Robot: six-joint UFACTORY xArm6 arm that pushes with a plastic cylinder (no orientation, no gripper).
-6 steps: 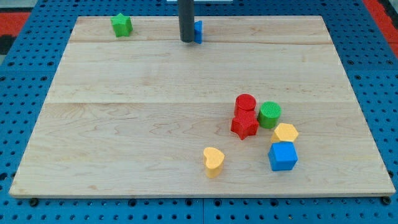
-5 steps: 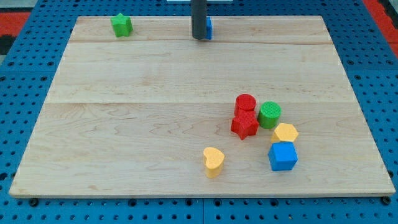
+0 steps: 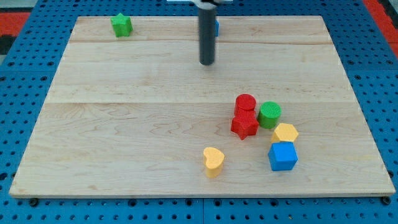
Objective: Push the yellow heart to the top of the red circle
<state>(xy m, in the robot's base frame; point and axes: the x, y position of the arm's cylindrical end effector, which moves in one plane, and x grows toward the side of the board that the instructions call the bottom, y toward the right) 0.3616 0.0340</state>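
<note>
The yellow heart [image 3: 213, 160] lies near the view's bottom, left of the block cluster. The red circle [image 3: 245, 102] stands upright at the cluster's top, touching the red star [image 3: 244, 124] below it. My tip [image 3: 207, 63] is on the board in the upper middle, well above the yellow heart and up-left of the red circle, touching no block.
A green circle [image 3: 270, 114] sits right of the red circle. A yellow hexagon [image 3: 285, 132] and a blue cube [image 3: 283, 155] lie below it. A green star [image 3: 121, 25] sits at the top left. A blue block [image 3: 216, 27] shows behind the rod at the top edge.
My tip has moved from beside the blue block at the top edge down and slightly right toward the board's middle. The blue block at the top edge has moved right; no other block has moved.
</note>
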